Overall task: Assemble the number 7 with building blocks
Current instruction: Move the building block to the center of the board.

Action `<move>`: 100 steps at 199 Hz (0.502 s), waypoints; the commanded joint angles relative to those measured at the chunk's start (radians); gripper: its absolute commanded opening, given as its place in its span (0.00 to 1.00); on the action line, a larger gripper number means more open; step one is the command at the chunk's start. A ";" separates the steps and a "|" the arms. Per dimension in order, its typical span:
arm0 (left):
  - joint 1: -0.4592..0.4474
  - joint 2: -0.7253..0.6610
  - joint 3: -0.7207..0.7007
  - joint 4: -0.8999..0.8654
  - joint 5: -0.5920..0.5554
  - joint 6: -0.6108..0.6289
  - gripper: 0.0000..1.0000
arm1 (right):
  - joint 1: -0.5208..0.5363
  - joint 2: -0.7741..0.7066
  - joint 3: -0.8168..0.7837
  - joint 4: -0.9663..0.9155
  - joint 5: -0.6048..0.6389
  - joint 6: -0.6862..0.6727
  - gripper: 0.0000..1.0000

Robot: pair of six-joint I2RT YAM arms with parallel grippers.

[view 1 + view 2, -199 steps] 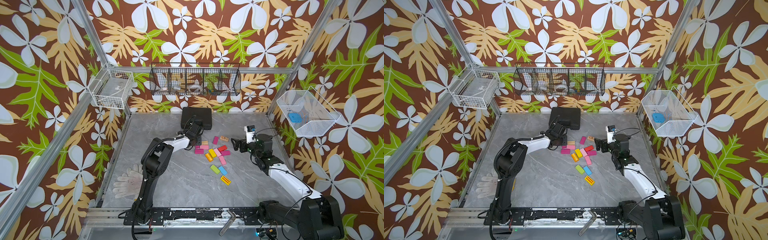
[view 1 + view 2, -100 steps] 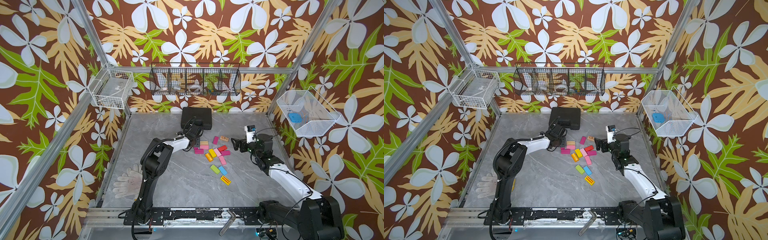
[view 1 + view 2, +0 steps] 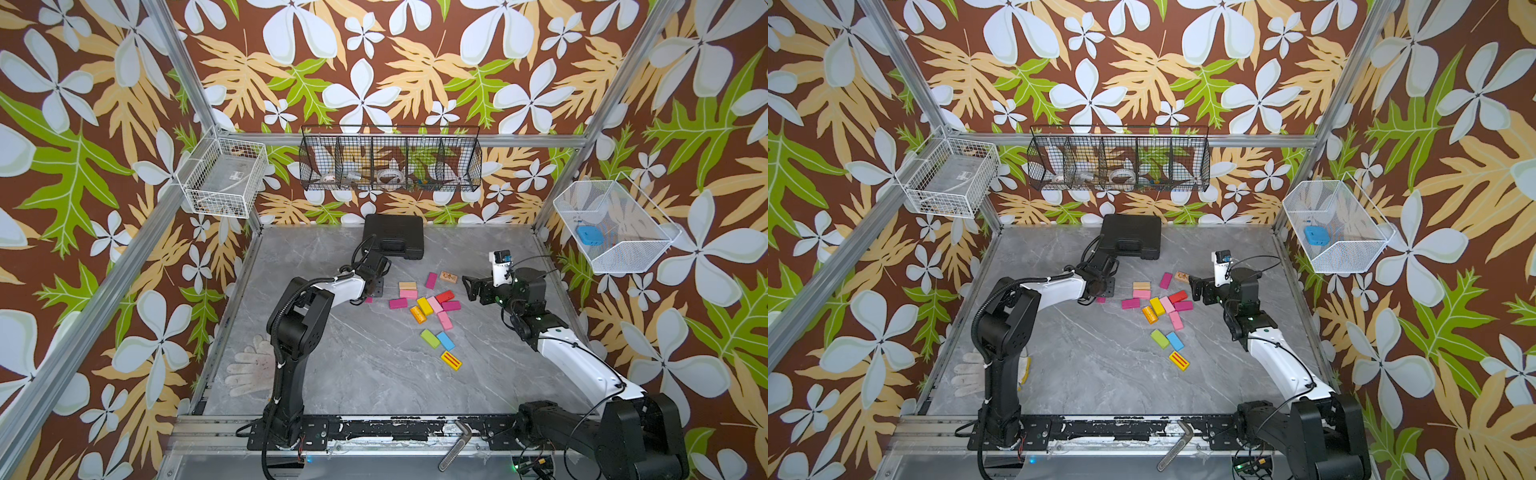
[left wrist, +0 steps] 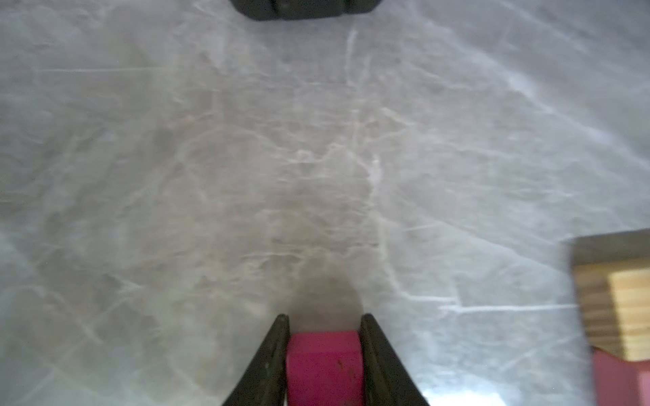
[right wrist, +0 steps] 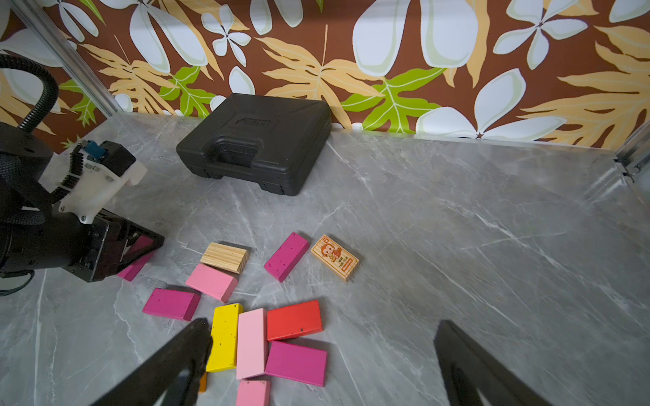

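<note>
1. Left gripper [image 4: 323, 318]: narrowed onto gripped magenta block [image 4: 323, 369], both fingers [image 4: 271, 358] against its sides in the left wrist view.
2. In both top views only a magenta corner of it showing under the gripper. Low at the grey marble table [image 3: 374, 374]; lifted or resting, cannot tell.
3. Right gripper [image 5: 323, 327]: spread wide, nothing between the fingers. Above the table at the right edge of the cluster, touching no block.
4. Cluster mid-table: plain wood block [image 3: 407, 285] touching pink block [image 3: 408, 294], flat magenta block [image 3: 397, 303] just beside.
5. Packed together next to those: yellow block [image 3: 424, 305], pale pink block [image 3: 434, 304], red block [image 3: 444, 296], dark magenta block [image 3: 451, 306]; orange block [image 3: 417, 313] at the yellow one's near end.
6. Nearer the robot base: green block [image 3: 429, 338] and blue block [image 3: 445, 340] side by side, striped yellow block [image 3: 451, 360] just past them, apart.
7. Far side: tilted magenta block [image 3: 431, 280] near printed wood block [image 3: 448, 276], not touching.
8. Black case [image 3: 392, 241] at the back wall, behind the left gripper.
9. Loose scatter, not laid out as a 7.
</note>
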 commanded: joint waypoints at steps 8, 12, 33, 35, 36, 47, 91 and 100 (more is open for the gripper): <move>0.018 -0.016 -0.011 -0.009 -0.066 0.137 0.36 | 0.001 0.006 0.009 0.001 -0.040 0.005 0.99; 0.020 -0.018 -0.008 -0.009 -0.044 0.151 0.36 | 0.002 0.008 0.010 0.002 -0.042 0.007 0.99; 0.021 -0.053 -0.029 0.025 0.010 0.174 0.42 | 0.002 0.006 0.013 0.000 -0.062 0.011 0.99; 0.021 -0.054 -0.028 0.022 0.010 0.172 0.43 | 0.002 0.005 0.013 -0.001 -0.065 0.011 0.99; 0.021 -0.056 -0.028 0.021 0.009 0.171 0.43 | 0.003 0.004 0.013 0.000 -0.066 0.011 0.99; 0.023 -0.061 -0.018 -0.005 0.012 0.156 0.52 | 0.007 -0.001 0.011 0.000 -0.068 0.011 0.99; 0.021 -0.092 -0.055 -0.087 0.049 0.075 0.64 | 0.023 0.001 0.016 -0.001 -0.073 0.009 0.99; 0.021 -0.100 -0.070 -0.100 0.070 0.062 0.64 | 0.025 0.002 0.017 0.000 -0.075 0.008 0.99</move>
